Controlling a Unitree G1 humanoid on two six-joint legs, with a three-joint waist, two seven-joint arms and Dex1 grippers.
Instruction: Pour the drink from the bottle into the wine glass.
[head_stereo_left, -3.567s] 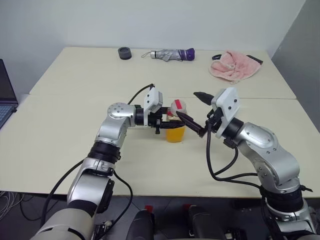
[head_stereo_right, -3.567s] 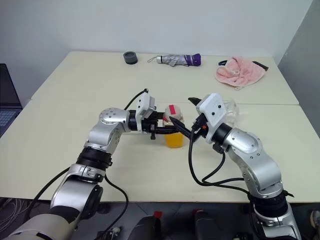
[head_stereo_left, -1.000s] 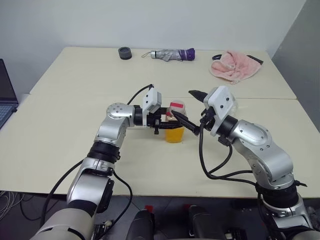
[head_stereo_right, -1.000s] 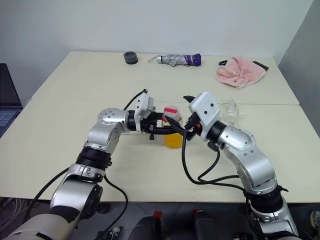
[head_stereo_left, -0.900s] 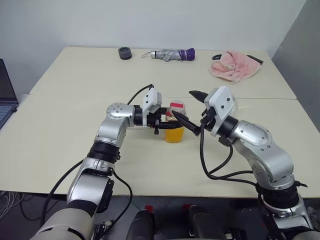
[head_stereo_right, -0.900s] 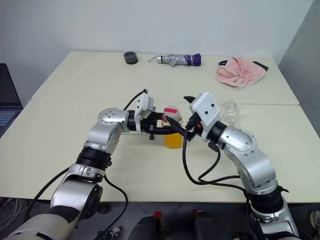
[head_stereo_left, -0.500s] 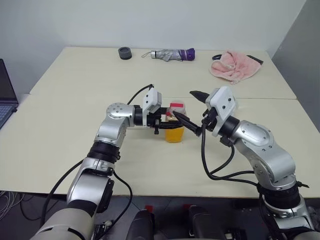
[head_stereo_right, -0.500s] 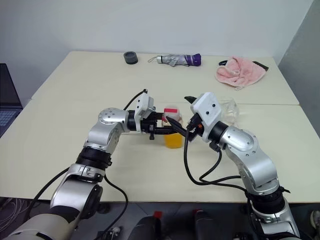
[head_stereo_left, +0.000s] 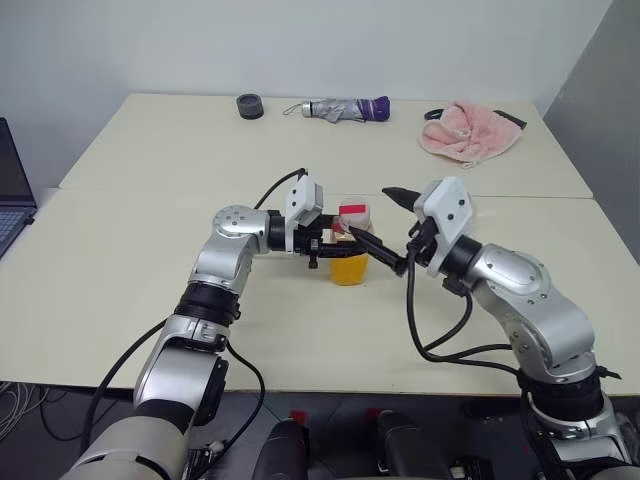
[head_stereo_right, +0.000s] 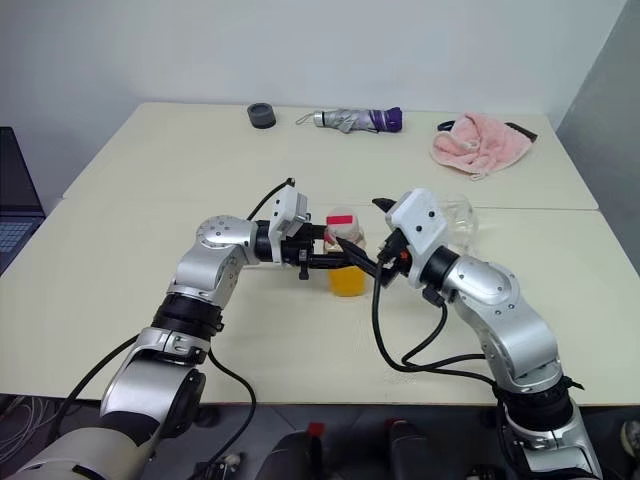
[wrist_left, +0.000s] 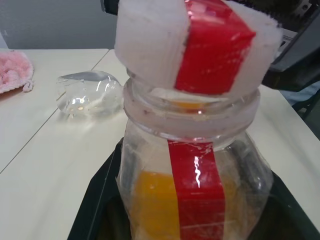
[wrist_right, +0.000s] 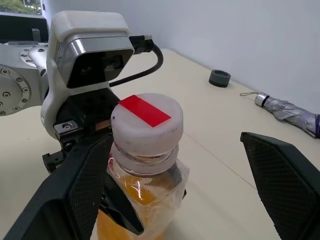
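Pouring has not begun, by the look of it: on the table (head_stereo_left: 120, 290) the bottle (head_stereo_left: 351, 247) stands upright, its orange drink (head_stereo_left: 350, 268) inside and its cap (wrist_right: 147, 124) on, the left gripper (head_stereo_left: 335, 243) clamped on its body and the right gripper (head_stereo_left: 393, 229) spread wide about the cap, so uncapping and pouring remain. The left wrist view shows the wine glass (wrist_left: 89, 93) lying on its side behind the bottle, apart from it.
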